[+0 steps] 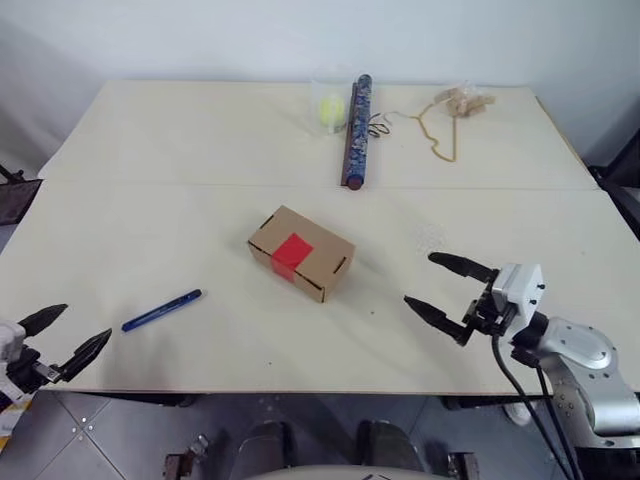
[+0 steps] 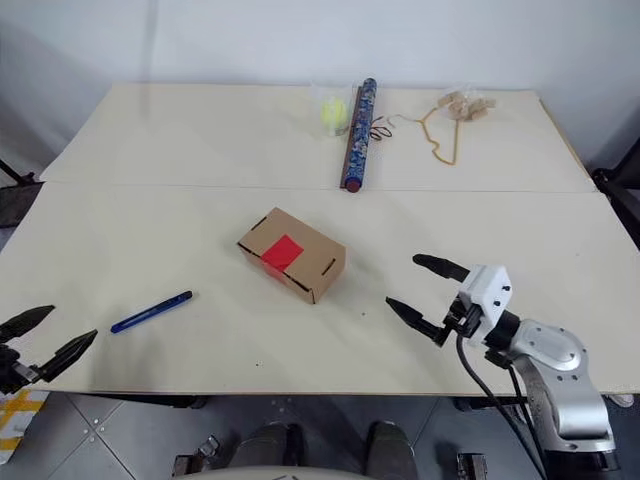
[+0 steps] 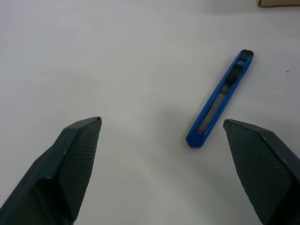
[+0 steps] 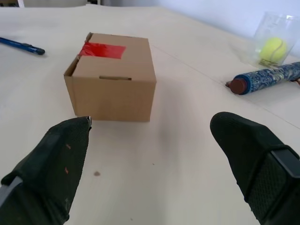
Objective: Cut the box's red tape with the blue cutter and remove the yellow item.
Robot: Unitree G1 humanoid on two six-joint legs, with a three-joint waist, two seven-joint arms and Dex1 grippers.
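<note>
Table (image 1: 150,150) pale, wide, a seam running across it; box (image 1: 301,252) near its centre, flaps down, red tape (image 1: 292,251) a small square over the top seam, uncut; cardboard looks light and thin-walled, likely to skid or dent under a push, so I judge it wants bracing at the end walls or long sides, clear of the tape; side slots show in the right wrist view. Patterned tube (image 1: 357,130) lies at 12 o'clock from the box, well apart, a clear cup with a ball (image 1: 331,108) just beside it; string and bits (image 1: 452,110) at 1 o'clock. Right gripper (image 1: 447,290) at 4 o'clock of the box, near, fingers spread wide, holding nothing. Left gripper (image 1: 62,334) at the table's near edge, fingers equally wide, empty. Cutter (image 1: 161,310) at 8 o'clock of the box, flat on the table, just ahead of the left gripper; slim, stiff, smooth plastic, probably slippery and low-lying; best pinched across its narrow sides at mid-length. Yellow item presumably inside the box.
</note>
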